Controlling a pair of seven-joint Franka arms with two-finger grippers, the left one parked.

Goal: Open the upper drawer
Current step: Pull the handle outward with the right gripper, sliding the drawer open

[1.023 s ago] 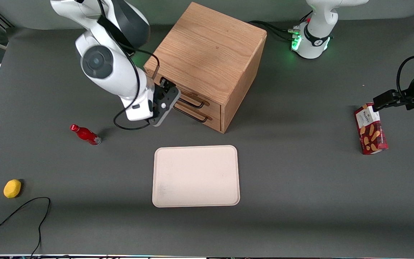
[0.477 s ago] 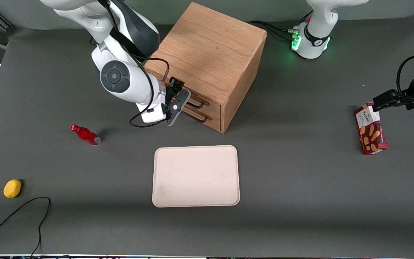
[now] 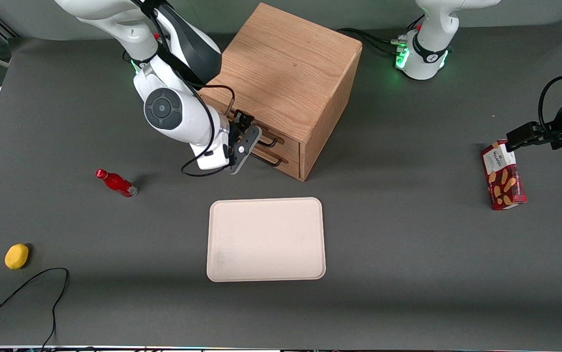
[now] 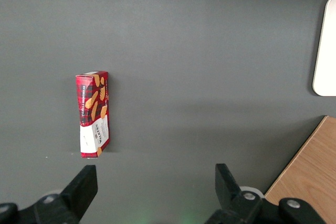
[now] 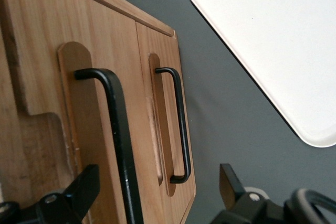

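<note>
The oak cabinet (image 3: 286, 73) stands at the table's middle, with two drawers in its front. The upper drawer (image 3: 285, 140) is shut; its thin black bar handle (image 3: 267, 142) runs above the lower drawer's handle (image 3: 272, 161). My right gripper (image 3: 250, 131) is right in front of the drawer fronts, at the handles' end nearer the working arm. In the right wrist view the gripper (image 5: 157, 182) is open. The upper handle (image 5: 119, 140) passes between the fingers, close to one fingertip (image 5: 84, 187). The lower handle (image 5: 180, 124) lies farther off. Nothing is gripped.
A cream tray (image 3: 266, 239) lies nearer the front camera than the cabinet. A red bottle (image 3: 116, 183) and a yellow fruit (image 3: 16, 256) lie toward the working arm's end, with a black cable (image 3: 27, 288). A biscuit box (image 3: 503, 176) lies toward the parked arm's end.
My right gripper has moved along the cabinet front toward the drawer handles, closing in on them. The drawers have not moved.
</note>
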